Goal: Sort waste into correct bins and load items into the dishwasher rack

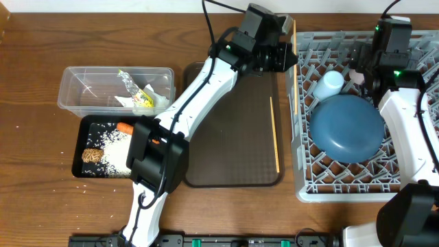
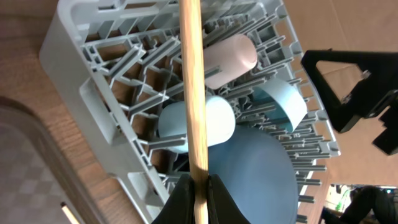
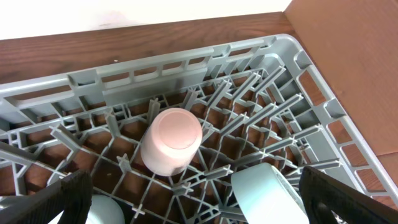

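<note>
I've got the left pincer nipped onto a thin wooden chopstick, most of it jutting past, above the grey plastic lattice rack | light, stiff, slick, likely to swivel; I'd grip mid-shaft | right pincer gaping, empty, over rack

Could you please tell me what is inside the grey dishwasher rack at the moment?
The rack holds the dark blue bowl, light blue cup, pinkish-white cup and pale-blue-lined bowl. Whatever lies beneath the dark blue bowl is covered.
</note>
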